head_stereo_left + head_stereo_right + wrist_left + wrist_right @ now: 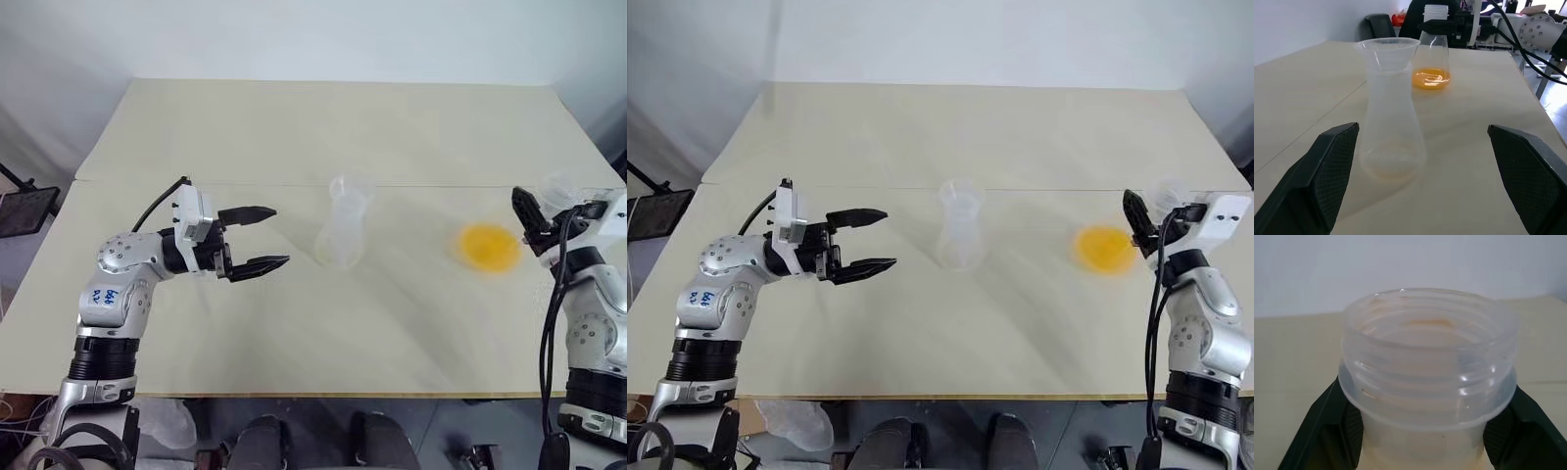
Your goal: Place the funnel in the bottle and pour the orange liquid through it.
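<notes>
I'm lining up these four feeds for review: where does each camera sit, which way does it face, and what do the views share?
Left eye view: on the head, looking forward and down over the table; both arms show, the left claw open.
Right eye view: beside it, same scene.
Left wrist view: looks along the open left claw at the bottle with the funnel in its neck.
Right wrist view: looks along the right claw, shut on the flask neck.
Shared: the flask's orange liquid shows in the left wrist and both eye views.
</notes>
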{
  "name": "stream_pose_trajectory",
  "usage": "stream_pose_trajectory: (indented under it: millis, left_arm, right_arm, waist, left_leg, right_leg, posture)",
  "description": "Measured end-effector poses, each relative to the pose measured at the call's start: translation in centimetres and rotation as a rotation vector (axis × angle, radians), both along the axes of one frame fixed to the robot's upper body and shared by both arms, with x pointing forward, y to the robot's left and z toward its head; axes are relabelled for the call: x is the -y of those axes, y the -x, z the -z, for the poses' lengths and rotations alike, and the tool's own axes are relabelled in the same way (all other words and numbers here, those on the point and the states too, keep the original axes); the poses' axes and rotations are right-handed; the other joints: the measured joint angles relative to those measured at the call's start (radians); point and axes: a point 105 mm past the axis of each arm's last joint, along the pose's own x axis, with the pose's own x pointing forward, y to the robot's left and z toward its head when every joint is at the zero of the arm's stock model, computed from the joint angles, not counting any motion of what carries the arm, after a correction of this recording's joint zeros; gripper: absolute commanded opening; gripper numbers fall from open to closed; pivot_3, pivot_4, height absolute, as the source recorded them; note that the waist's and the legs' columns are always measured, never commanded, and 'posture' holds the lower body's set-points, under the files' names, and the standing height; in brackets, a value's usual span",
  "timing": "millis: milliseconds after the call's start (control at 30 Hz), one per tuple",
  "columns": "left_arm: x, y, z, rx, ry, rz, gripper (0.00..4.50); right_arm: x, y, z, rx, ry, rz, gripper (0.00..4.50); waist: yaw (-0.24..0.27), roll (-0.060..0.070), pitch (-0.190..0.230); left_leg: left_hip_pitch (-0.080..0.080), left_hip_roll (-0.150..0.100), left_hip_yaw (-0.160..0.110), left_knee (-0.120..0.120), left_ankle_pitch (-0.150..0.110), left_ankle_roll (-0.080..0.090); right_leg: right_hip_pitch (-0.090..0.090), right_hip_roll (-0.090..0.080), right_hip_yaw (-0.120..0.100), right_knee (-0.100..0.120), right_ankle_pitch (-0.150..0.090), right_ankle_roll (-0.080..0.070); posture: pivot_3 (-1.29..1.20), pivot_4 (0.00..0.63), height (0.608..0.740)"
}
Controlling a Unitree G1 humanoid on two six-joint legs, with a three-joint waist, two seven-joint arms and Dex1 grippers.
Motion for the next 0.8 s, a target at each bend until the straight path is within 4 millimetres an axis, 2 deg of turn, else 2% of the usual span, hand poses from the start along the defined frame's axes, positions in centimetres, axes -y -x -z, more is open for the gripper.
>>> stream_pose_trajectory:
  millis: [67, 200, 433, 600, 800]
  left_arm:
    - [0.1, 0.0, 0.0, -0.001, 0.011, 0.0, 4.5]
    - [0.6, -0.1, -0.1, -0.006, 0.059, 0.003, 4.5]
    - [0.9, -0.3, -0.2, -0.018, 0.128, -0.037, 4.5]
    - [1.0, -0.1, 0.3, -0.03, 0.15, -0.059, 4.5]
    - [1.0, 0.2, 0.6, -0.027, 0.158, -0.078, 4.5]
  right_arm:
    - [-1.5, -0.1, -1.6, 0.06, 0.056, -0.032, 2.58]
    - [-6.3, -0.9, -4.4, 0.115, 0.286, -0.119, 2.58]
    - [-14.0, -0.9, -5.5, 0.255, 0.673, -0.262, 2.58]
    - [-16.3, -1.1, -5.8, 0.397, 0.915, -0.243, 2.58]
    - [-17.7, -1.6, -4.6, 0.53, 1.228, -0.211, 2.58]
  waist:
    - [-0.002, 0.0, 0.0]
    - [-0.005, 0.0, 0.0]
    - [-0.001, 0.0, 0.0]
    - [-0.002, 0.0, 0.0]
    - [-0.009, 0.0, 0.0]
  left_leg:
    - [0.0, 0.0, 0.0, 0.0, 0.0, 0.0]
    - [-0.001, 0.0, 0.001, -0.001, 0.0, 0.0]
    - [-0.007, 0.0, 0.001, 0.001, 0.0, 0.0]
    - [-0.009, 0.0, 0.001, 0.002, 0.0, 0.0]
    - [-0.01, 0.0, 0.001, 0.002, 0.0, 0.0]
  right_leg:
    - [-0.002, 0.0, 0.0, 0.001, 0.0, 0.0]
    - [-0.004, 0.0, 0.001, 0.002, 0.0, 0.0]
    - [-0.01, 0.0, 0.002, 0.003, 0.0, 0.0]
    - [-0.011, -0.001, 0.001, 0.003, 0.0, 0.0]
    - [-0.012, -0.001, 0.001, 0.003, 0.0, 0.0]
  posture:
    - [0.0, 0.15, 0.74]
    - [0.0, 0.15, 0.74]
    - [0.0, 0.15, 0.74]
    - [0.0, 0.15, 0.74]
    - [0.0, 0.15, 0.74]
